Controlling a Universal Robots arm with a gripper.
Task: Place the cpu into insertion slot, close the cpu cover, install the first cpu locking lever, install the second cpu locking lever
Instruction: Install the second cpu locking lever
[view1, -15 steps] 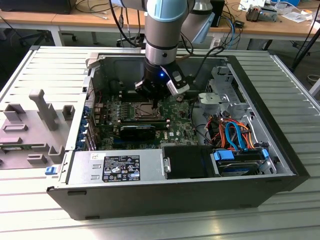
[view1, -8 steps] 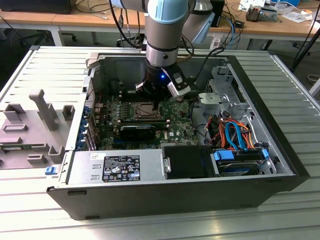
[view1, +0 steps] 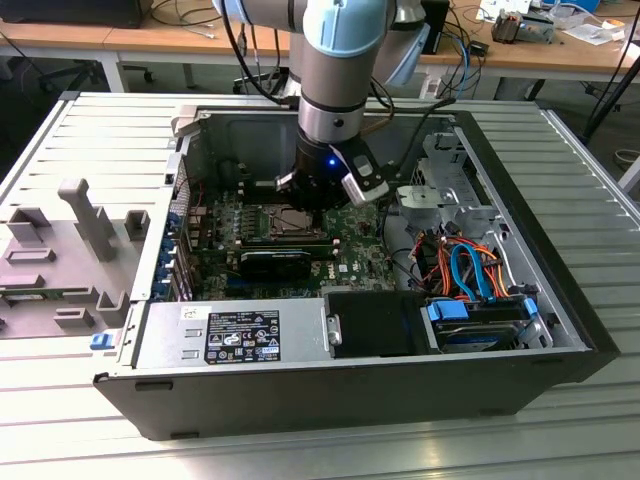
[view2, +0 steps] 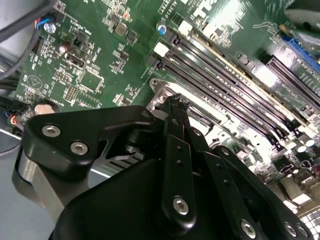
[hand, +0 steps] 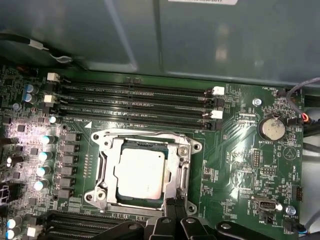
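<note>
Just beside fingers (hand: 170, 207): cpu cover (hand: 145, 172).

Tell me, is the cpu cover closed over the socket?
Closed: in the first wrist view the cpu cover lies flat, framing the silvery cpu.

Reaching straight down from above in the exterior view: one arm (view1: 335, 60), pale blue joint over a silver wrist band, black wrist below with a small blue light. Gripper (view2: 175, 107) pointing down at the end, black linkage bars and screws filling the near part of both wrist views. Fingers (view2: 176, 120) drawn together into a narrow tip, no gap visible between them.
</note>
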